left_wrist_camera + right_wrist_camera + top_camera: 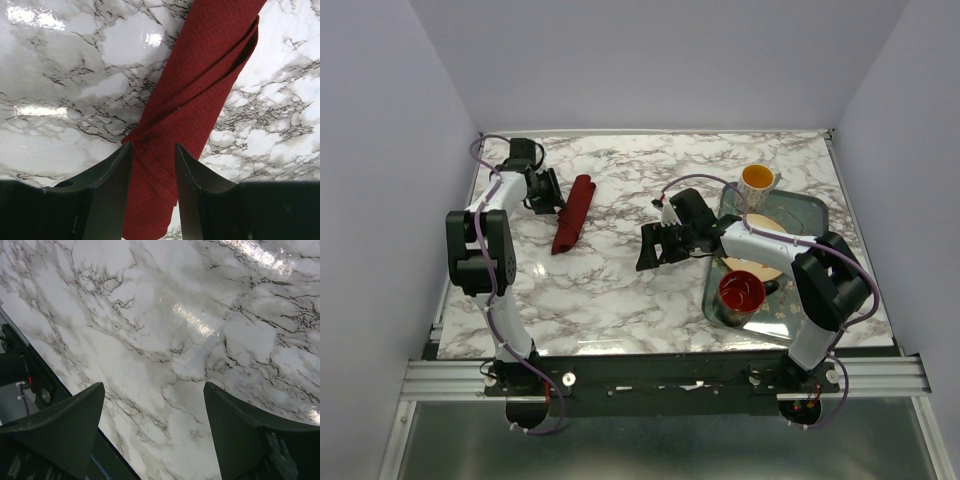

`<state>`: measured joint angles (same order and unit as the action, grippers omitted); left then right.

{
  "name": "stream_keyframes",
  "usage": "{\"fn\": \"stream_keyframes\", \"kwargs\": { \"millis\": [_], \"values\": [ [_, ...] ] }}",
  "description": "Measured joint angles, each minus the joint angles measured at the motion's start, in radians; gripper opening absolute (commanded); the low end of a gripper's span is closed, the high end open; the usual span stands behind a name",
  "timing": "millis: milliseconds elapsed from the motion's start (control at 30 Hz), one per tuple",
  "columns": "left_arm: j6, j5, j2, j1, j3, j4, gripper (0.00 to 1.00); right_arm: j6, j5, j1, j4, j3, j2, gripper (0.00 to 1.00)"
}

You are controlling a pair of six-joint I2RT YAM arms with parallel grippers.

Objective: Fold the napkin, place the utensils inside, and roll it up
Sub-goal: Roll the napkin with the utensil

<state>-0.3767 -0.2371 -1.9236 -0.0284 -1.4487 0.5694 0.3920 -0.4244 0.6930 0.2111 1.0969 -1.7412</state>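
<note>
Toward the upper left of the overhead frame, one rolled napkin lies on the counter, long axis nearly up-and-down the picture, with the left pincer at its left edge, much nearer than the right. That pincer is midway along the roll, half open, and I cannot tell whether it pinches cloth; the right pincer gapes wide, empty. No fork shows.

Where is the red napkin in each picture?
Top view: the napkin lies as a long strip, back left on the table.
Left wrist: the napkin slants from top right to bottom middle.
Right wrist: not in it.
Shared landmark: the marble table, in all three.
</note>
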Motion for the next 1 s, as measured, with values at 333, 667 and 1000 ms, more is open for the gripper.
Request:
{"fn": "stream_keyframes", "kwargs": {
  "millis": [333, 667, 1000],
  "values": [
    [0.002, 0.024, -0.019, 0.0, 0.021, -0.004, 0.37, 0.0, 0.0, 0.0, 0.0, 0.0, 0.0, 0.88],
    [0.002, 0.065, -0.024, 0.0, 0.034, -0.019, 0.18, 0.0, 0.0, 0.0, 0.0, 0.004, 0.0, 0.88],
    [0.002, 0.087, -0.032, 0.003, 0.038, -0.027, 0.18, 0.0, 0.0, 0.0, 0.0, 0.013, 0.0, 0.88]
  ]
}}
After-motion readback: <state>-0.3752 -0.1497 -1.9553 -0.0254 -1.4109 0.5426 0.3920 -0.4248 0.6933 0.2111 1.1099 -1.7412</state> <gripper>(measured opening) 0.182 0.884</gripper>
